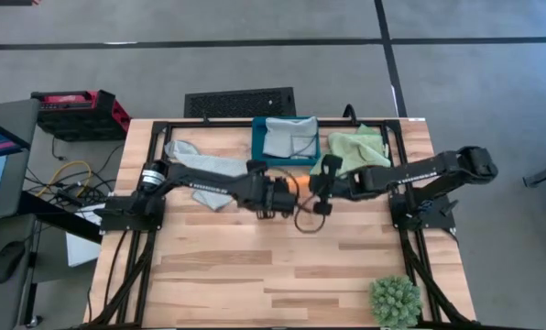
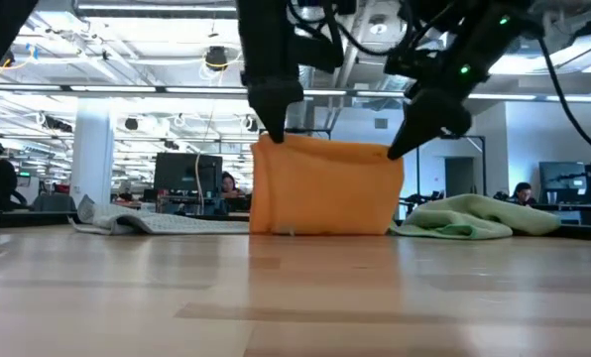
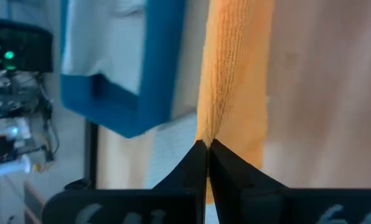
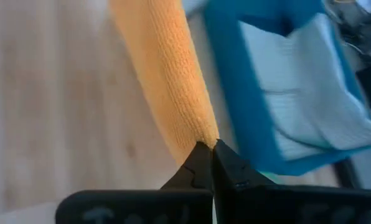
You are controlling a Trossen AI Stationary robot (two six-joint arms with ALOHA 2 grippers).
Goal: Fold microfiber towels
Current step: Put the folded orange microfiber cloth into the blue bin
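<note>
Orange towel point(image 2: 325, 188) hanging mid-frame in the low view, lower edge at the bench point(image 2: 295, 297). Left claw point(image 2: 272, 132) pinching its upper left corner, right claw point(image 2: 399, 149) pinching the upper right. Green towel point(image 2: 474, 218) lying right; teal box point(image 1: 259, 147) behind.

Bare wooden table point(image 1: 255, 275) lay open across the lower half of the high view, save a spiky green plant ball point(image 1: 395, 301) at lower right. Towels and a teal box point(image 1: 287, 142) crowded the upper edge.
</note>
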